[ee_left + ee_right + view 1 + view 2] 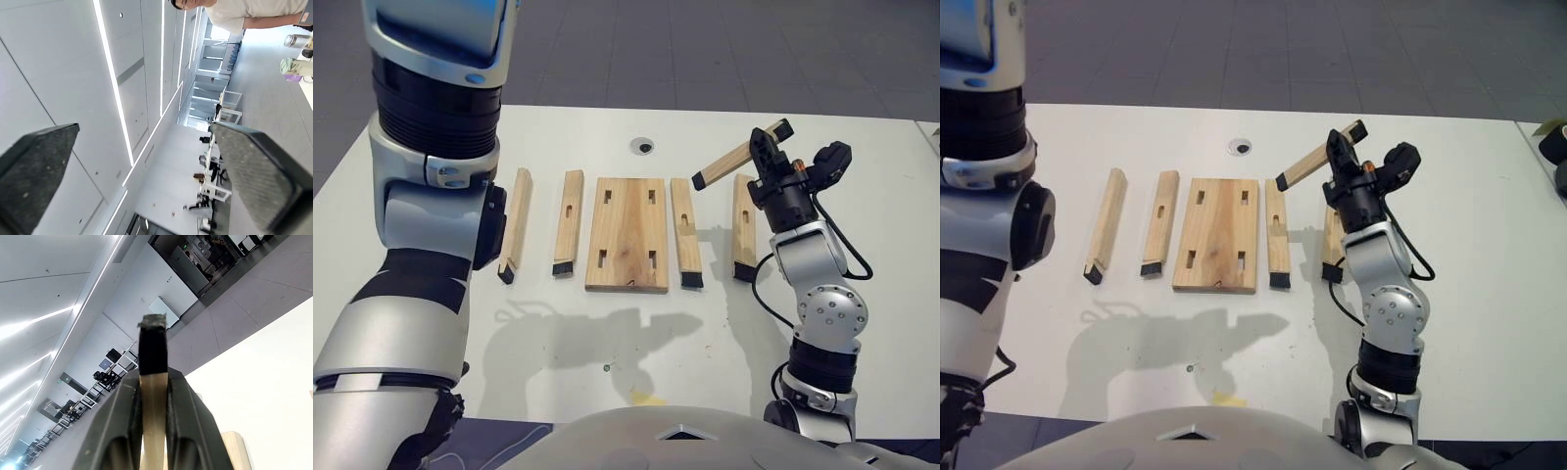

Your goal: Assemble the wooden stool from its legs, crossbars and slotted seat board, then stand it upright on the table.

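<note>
silver arms (827, 313), black joints, a black cable (755, 282).

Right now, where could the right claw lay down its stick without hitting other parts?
Bare table: the near edge, in front of the board and legs, and the far side around the round hole. The row, its right end under the right claw and stick, is crowded: only narrow gaps separate legs and board.
</note>
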